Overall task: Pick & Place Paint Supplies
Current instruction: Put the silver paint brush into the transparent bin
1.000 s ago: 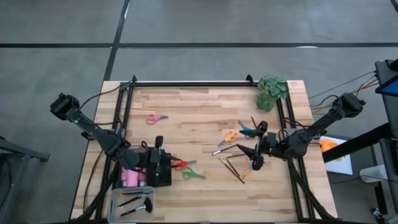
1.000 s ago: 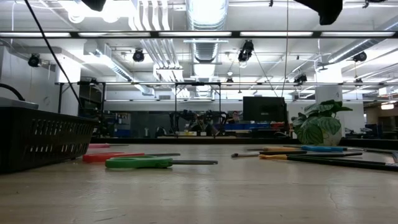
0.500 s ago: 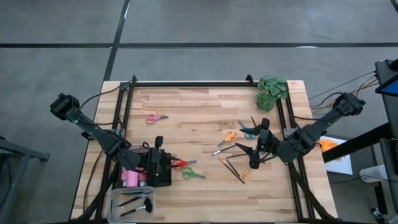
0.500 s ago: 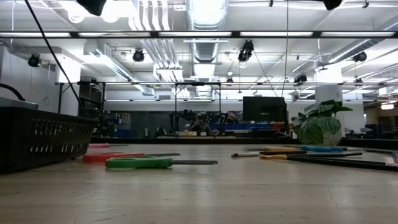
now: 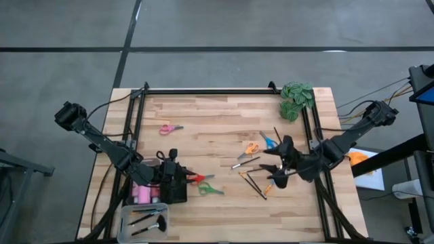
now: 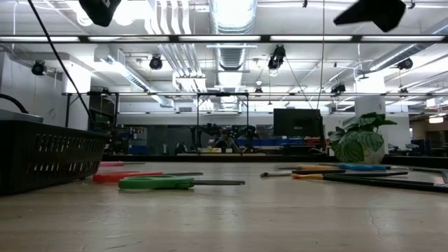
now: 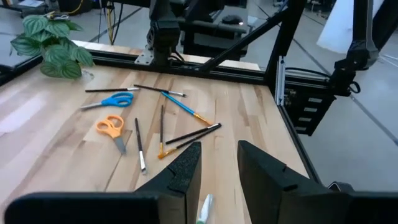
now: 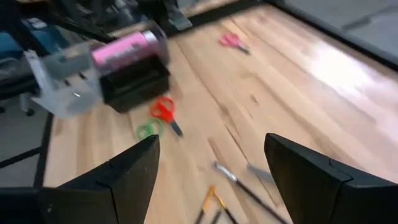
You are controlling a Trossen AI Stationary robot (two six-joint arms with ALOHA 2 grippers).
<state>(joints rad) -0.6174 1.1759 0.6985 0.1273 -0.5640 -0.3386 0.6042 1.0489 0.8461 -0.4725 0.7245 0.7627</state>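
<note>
Paint supplies lie loose on the wooden table (image 5: 217,115): pink scissors (image 5: 171,128), orange scissors (image 5: 251,148), blue scissors (image 5: 269,141), red scissors (image 5: 195,179), green scissors (image 5: 210,189) and several thin brushes (image 5: 254,179). A pink bottle (image 5: 142,194) lies beside the black basket (image 5: 175,193) at the near left. My left gripper (image 5: 182,177) hovers over that basket, its fingers (image 7: 186,168) somewhat apart and holding nothing. My right gripper (image 5: 274,165) hangs wide open above the brushes, slanting toward the table's left, with an empty gap (image 8: 211,168).
A clear tray (image 5: 144,219) with brushes sits at the near left corner. The green leafy clump (image 5: 297,98) stands at the far right corner. A black frame rail (image 5: 203,91) runs around the table. Bare wood lies in the middle and far left.
My right gripper has sunk a little and tipped up from pointing steeply down at the brushes to slanting toward the table's left, rolling as it went; it stays open. The supplies on the table have not moved.
</note>
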